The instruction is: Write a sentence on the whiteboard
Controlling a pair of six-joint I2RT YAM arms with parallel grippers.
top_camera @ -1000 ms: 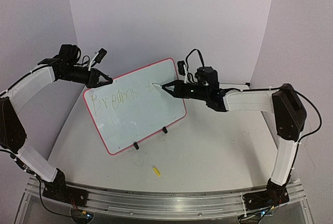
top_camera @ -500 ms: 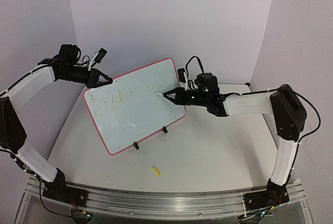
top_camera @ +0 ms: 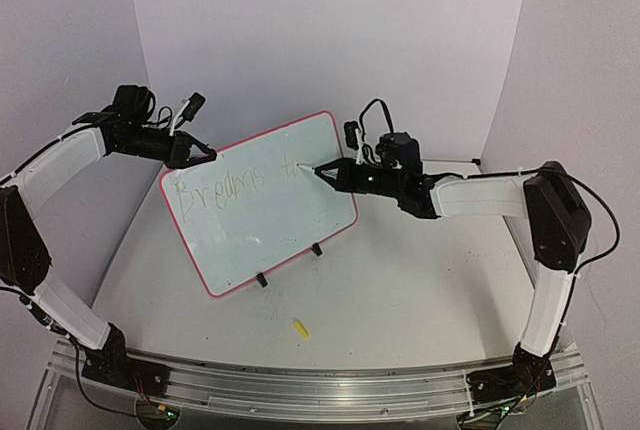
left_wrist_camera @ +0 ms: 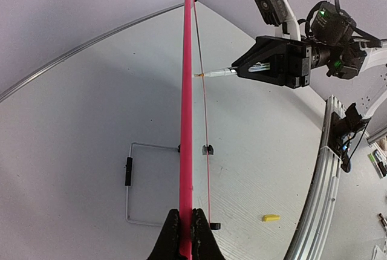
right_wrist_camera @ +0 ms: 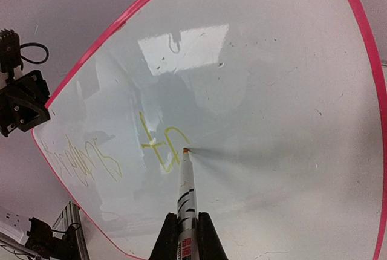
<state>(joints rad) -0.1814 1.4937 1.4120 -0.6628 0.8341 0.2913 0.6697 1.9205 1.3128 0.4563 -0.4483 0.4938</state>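
The whiteboard (top_camera: pixel 262 200) stands tilted on the table, white with a pink-red border and two black clip feet. Yellow writing, a word and two more letters (right_wrist_camera: pixel 162 147), runs across its upper part. My left gripper (top_camera: pixel 203 155) is shut on the board's upper left edge; the left wrist view shows its jaws clamped on the pink rim (left_wrist_camera: pixel 187 121). My right gripper (top_camera: pixel 340 174) is shut on a white marker (right_wrist_camera: pixel 186 187), whose orange tip touches the board just right of the last letter. The left wrist view shows that marker (left_wrist_camera: pixel 217 73) meeting the board's face.
A small yellow marker cap (top_camera: pixel 300 328) lies on the table in front of the board, also in the left wrist view (left_wrist_camera: pixel 271 217). A wire stand (left_wrist_camera: pixel 130 181) props the board from behind. Purple walls close in the back and sides.
The right gripper dipped with the marker and came back up, and another yellow letter now stands after the "t". The left gripper and the board have not moved.
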